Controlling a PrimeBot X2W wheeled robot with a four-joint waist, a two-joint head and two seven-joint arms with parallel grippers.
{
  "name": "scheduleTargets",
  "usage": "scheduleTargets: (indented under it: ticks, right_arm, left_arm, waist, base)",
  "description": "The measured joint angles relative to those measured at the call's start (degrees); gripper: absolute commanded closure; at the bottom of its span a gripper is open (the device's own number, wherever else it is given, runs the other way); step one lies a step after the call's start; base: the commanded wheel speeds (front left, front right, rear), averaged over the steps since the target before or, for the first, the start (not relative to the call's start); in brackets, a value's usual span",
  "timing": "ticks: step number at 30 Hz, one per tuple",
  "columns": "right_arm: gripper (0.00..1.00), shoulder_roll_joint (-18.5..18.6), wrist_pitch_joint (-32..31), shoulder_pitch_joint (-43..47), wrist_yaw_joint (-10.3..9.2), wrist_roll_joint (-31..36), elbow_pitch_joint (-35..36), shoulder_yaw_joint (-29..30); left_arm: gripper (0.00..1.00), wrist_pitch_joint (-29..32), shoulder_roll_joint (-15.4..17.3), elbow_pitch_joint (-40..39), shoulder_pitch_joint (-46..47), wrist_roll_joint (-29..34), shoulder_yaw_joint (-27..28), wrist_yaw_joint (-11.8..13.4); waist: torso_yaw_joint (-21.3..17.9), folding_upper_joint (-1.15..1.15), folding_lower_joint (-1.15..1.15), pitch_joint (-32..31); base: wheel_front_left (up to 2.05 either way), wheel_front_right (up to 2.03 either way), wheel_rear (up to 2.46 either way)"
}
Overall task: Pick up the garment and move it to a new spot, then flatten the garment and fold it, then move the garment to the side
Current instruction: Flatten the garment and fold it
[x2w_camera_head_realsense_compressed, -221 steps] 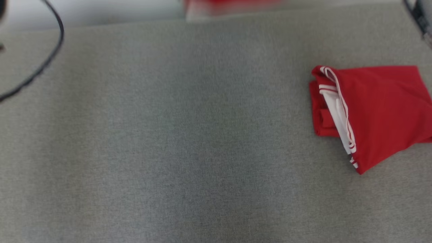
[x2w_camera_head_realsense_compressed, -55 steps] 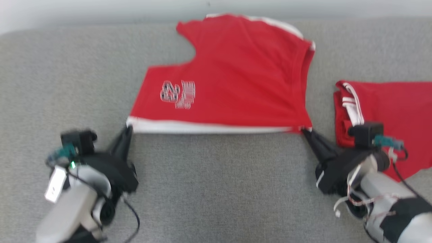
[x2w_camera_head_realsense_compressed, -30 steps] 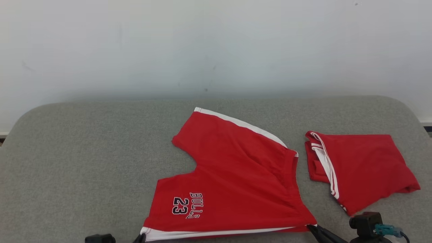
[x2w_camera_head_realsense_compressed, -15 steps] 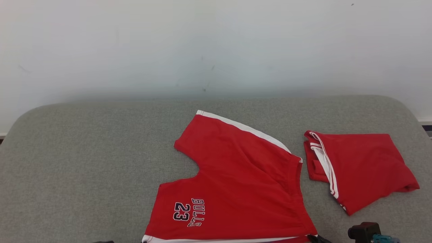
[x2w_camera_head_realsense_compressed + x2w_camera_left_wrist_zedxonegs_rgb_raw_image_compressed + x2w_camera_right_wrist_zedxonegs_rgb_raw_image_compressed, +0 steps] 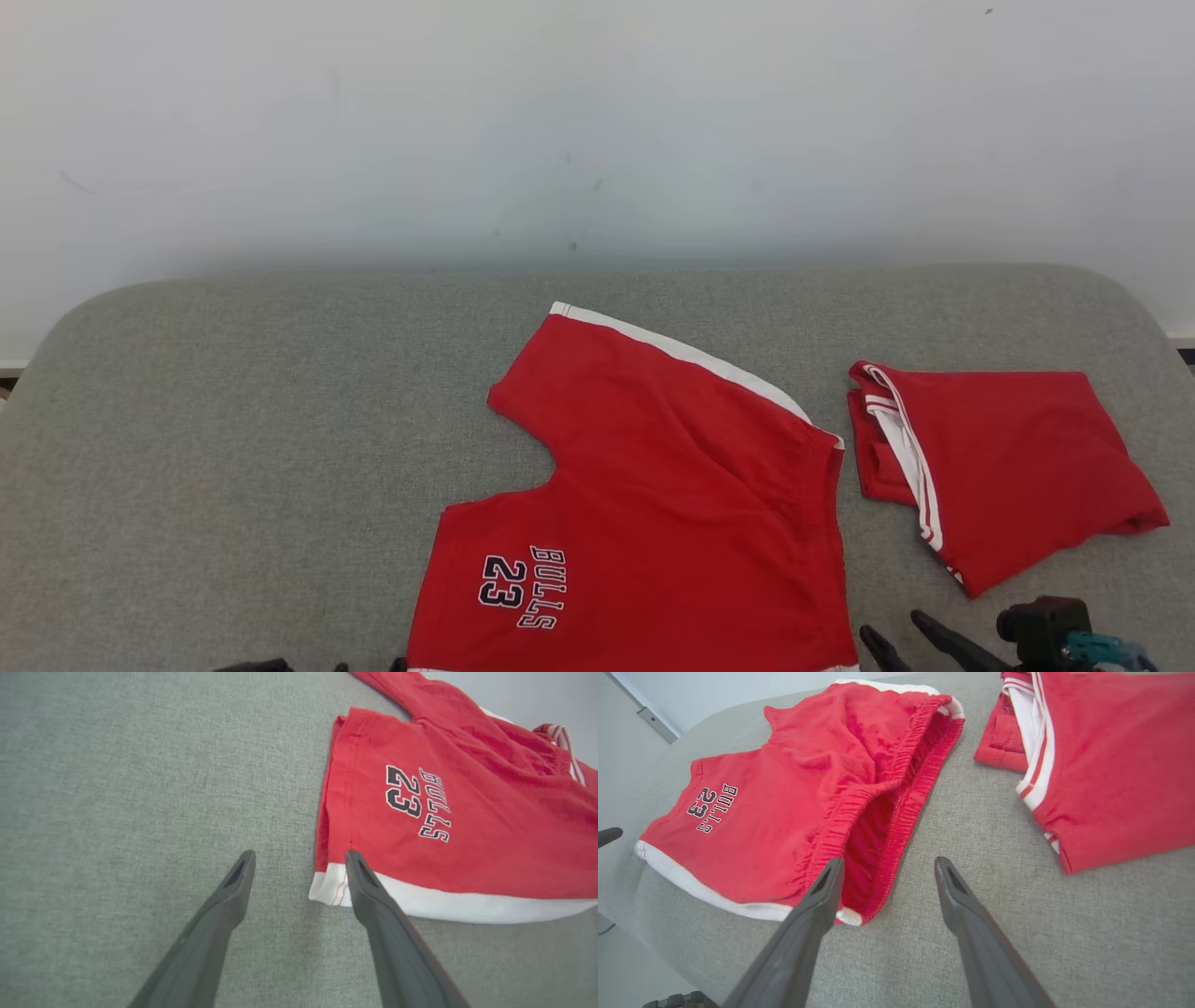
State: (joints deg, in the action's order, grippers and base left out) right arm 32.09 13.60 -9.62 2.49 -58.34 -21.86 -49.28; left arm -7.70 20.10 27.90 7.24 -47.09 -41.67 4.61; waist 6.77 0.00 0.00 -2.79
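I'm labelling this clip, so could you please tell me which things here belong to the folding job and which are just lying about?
In the job:
- shorts, spread out
- left gripper, open at the hem corner
- right gripper, open at the waistband corner

Lying about:
- folded garment, right of the shorts
- wall behind

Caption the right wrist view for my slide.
Open right claw by waistband corner of shorts; folded garment alongside.
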Motion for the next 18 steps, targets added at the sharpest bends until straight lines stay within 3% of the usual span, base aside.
scheduleTargets:
  ticks: [8, 13, 18]
  right_arm:
    - [0.00, 0.79, 0.38, 0.36, -1.04, -1.66, 4.35, 4.93]
    - [0.00, 0.41, 0.60, -0.27, -3.18, -1.58, 7.00, 8.21]
    - [0.00, -0.02, 0.62, -0.29, -6.66, 0.40, 8.95, 11.78]
  left_arm:
    - [0.00, -3.52, 1.03, -4.42, -0.30, -0.07, 4.10, 1.18]
    - [0.00, -5.02, 1.29, -7.15, -1.20, -0.10, 7.08, 1.94]
    - [0.00, -5.56, 1.22, -9.16, -1.22, 0.26, 9.58, 2.44]
  waist:
    - [-0.54, 0.00, 0.00, -0.12]
    - [-1.63, 0.01, 0.00, -0.19]
    - [-2.77, 0.01, 0.00, 0.05]
  base:
    - [0.00, 0.00, 0.00]
    - [0.00, 0.00, 0.00]
    - [0.00, 0.00, 0.00]
